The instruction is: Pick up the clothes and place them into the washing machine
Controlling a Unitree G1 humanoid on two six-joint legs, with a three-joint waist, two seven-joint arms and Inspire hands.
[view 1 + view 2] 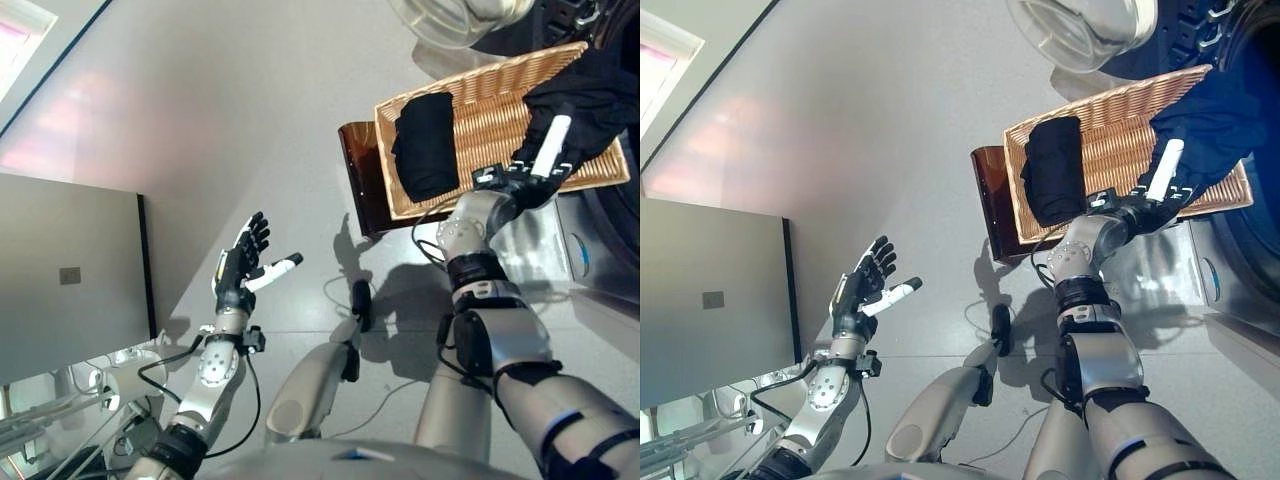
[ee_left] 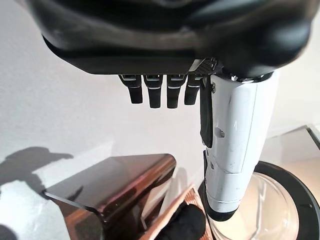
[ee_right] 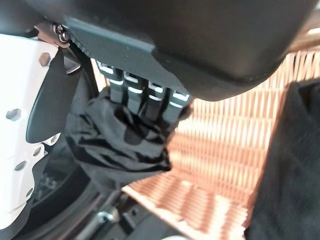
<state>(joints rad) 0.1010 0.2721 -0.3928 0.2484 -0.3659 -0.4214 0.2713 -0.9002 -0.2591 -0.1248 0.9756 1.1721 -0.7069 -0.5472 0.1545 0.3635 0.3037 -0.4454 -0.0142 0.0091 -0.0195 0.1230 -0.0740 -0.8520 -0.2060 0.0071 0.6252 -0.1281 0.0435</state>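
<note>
The right hand (image 1: 545,165) reaches into the woven basket (image 1: 480,110) at about 2 o'clock, with its fingers (image 3: 145,97) spread on a dark cloth (image 1: 590,95). Another dark cloth (image 1: 425,145), folded, lies in the basket at about 1 o'clock. The left hand (image 1: 240,265) is up at about 8 o'clock, spread wide and holding nothing.

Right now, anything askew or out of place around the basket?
Mostly fine. One dark garment spills over the wicker basket rim toward the washing machine drum, and the right hand is open on it. The folded black garment lies flat inside. The left hand is open, idle over the floor.
</note>
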